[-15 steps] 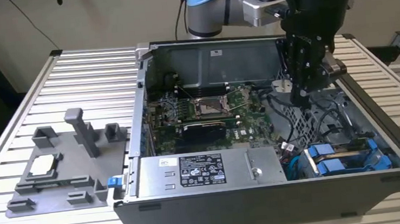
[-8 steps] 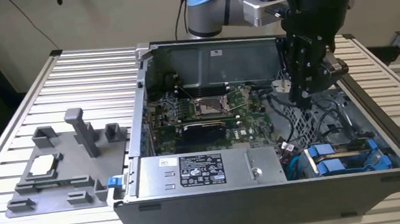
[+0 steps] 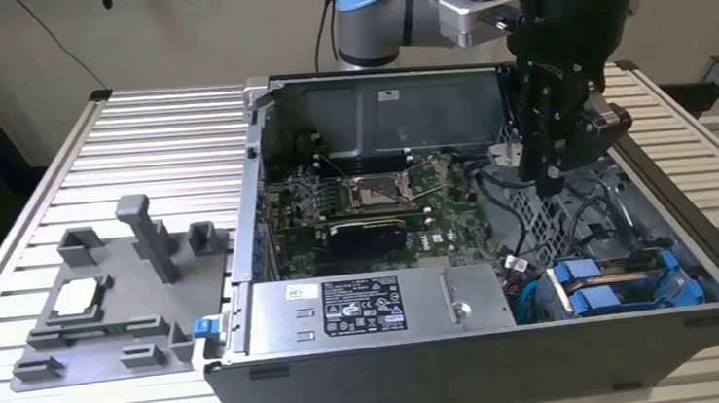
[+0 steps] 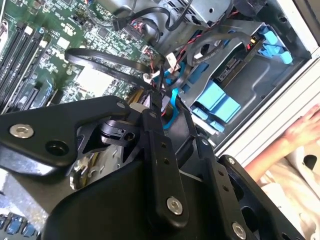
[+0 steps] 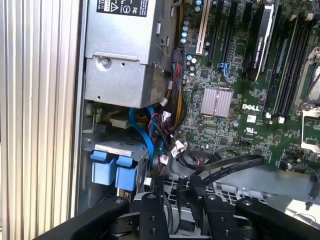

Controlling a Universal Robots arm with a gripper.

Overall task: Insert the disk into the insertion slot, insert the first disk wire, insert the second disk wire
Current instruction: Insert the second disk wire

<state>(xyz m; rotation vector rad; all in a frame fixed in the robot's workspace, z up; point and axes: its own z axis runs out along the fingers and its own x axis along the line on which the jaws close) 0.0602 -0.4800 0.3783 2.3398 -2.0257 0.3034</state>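
disk (image 3: 598, 292) and insertion slot (image 3: 532, 230) come last in a sweep across the exterior view, so start at that view's left. a grey plastic fixture (image 3: 108, 302) lies on the slatted tabletop (image 3: 170, 120), well apart from the work. next is the open computer case (image 3: 479, 377), with the green motherboard (image 3: 373, 200) in its middle and the grey power-supply box (image 3: 369, 306) along the near wall. further right the claw (image 3: 548, 183) hangs inside the case, above the slot's perforated sheet metal and among loose wires (image 3: 589, 216). whether it is apart, together or clamped on one of them i cannot tell. in the first wrist view a flat black cable (image 5: 230, 167) loops just beside it. at the right end the disk sits in the slot, its blue frame showing at the slot's mouth, so the first step looks done. whether either wire is plugged in i cannot tell.

by my judgement the disk is dense and rigid, heavy for its size, and sensitive to knocks. the blue frame's side tabs are the place to grip it, not the label face. the wires look limp with hard plastic plugs, so the plug body is the place to hold them, since the cable itself would bend away.
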